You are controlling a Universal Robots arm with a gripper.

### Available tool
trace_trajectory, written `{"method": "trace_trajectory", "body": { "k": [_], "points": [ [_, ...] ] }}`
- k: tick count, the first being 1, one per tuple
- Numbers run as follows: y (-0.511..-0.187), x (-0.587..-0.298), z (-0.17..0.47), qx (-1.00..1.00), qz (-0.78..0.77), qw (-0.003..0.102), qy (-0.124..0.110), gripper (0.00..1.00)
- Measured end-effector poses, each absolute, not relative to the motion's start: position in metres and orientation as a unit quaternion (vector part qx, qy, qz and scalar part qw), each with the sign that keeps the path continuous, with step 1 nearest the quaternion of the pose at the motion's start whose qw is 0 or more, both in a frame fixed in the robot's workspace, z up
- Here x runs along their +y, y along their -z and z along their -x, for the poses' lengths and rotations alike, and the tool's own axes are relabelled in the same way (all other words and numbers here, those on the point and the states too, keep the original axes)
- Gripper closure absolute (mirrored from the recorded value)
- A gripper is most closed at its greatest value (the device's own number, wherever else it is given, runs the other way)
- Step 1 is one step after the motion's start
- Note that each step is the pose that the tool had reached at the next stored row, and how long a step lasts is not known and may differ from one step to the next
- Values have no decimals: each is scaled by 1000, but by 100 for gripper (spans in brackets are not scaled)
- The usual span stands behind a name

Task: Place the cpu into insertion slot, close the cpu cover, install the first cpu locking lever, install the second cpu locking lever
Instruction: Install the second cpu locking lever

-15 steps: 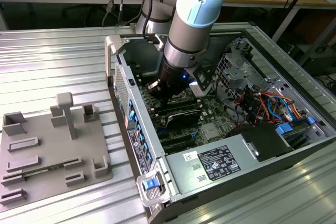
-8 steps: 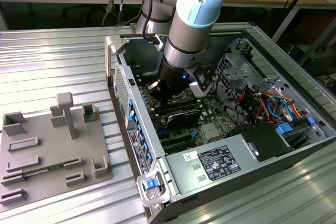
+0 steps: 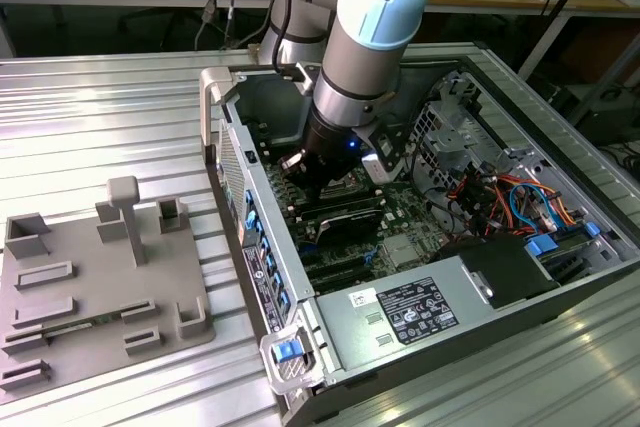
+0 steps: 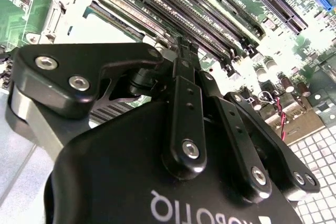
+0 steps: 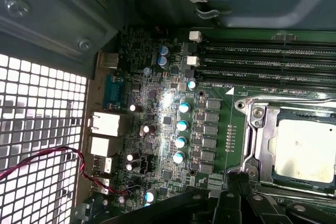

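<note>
gripper [image 4: 182, 51]: we see fingers together, holding nothing, low over the motherboard [image 5: 157, 129] | cpu [image 5: 307, 150]: seated in the insertion slot [image 5: 257, 145] just beside the gripper, cpu cover [image 5: 262, 113] down around it

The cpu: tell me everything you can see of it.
The cpu is a small flat square chip with a pale silvery-grey metal top that looks matte and slightly smudged. In the first wrist view it lies flat in the insertion slot on the green motherboard, framed by the silver cpu cover, whose bars run along its edges. Its far side is cut off by the picture's edge. The gripper's black fingertips hang close beside the socket, not on the chip.
</note>
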State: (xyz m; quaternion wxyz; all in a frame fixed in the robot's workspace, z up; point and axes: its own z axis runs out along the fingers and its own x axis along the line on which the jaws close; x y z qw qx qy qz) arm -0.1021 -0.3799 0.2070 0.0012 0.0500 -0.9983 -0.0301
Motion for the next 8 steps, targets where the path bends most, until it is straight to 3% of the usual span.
{"method": "trace_trajectory", "body": {
  "k": [8],
  "points": [
    [-205, -380, 102, -998, -50, 1, 30, 89]
  ]
}}
